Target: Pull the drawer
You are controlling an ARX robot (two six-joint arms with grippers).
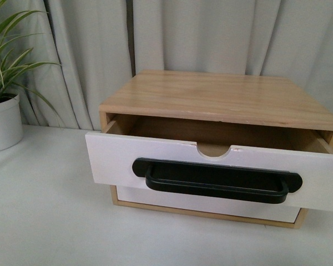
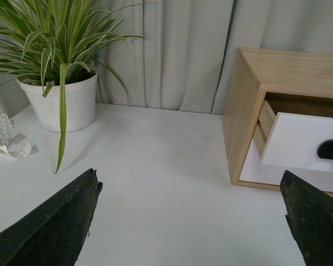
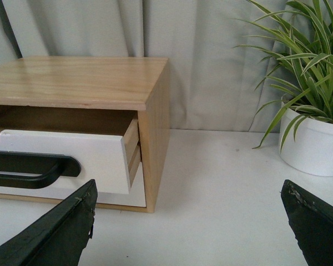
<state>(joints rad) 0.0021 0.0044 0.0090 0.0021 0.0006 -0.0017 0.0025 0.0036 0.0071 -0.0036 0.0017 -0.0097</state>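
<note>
Front view: white-fronted wooden drawer (image 1: pixel 155 158) with a long black bar handle (image 1: pixel 216 180) sits partly drawn out of the light wooden cabinet (image 1: pixel 222 97) at centre frame on the white desk (image 1: pixel 44 221); no arm visible. Left wrist view: left gripper (image 2: pixel 191 221) spread wide and empty, drawer at 3 o'clock, white potted spider plant (image 2: pixel 61 100) at 10 o'clock. Right wrist view: right gripper (image 3: pixel 188 221) likewise spread, empty, drawer at 9 o'clock. Judgement: to finish well, hook the bar mid-length and pull straight outward, level, to avoid racking. No legible writing or brand anywhere.
</note>
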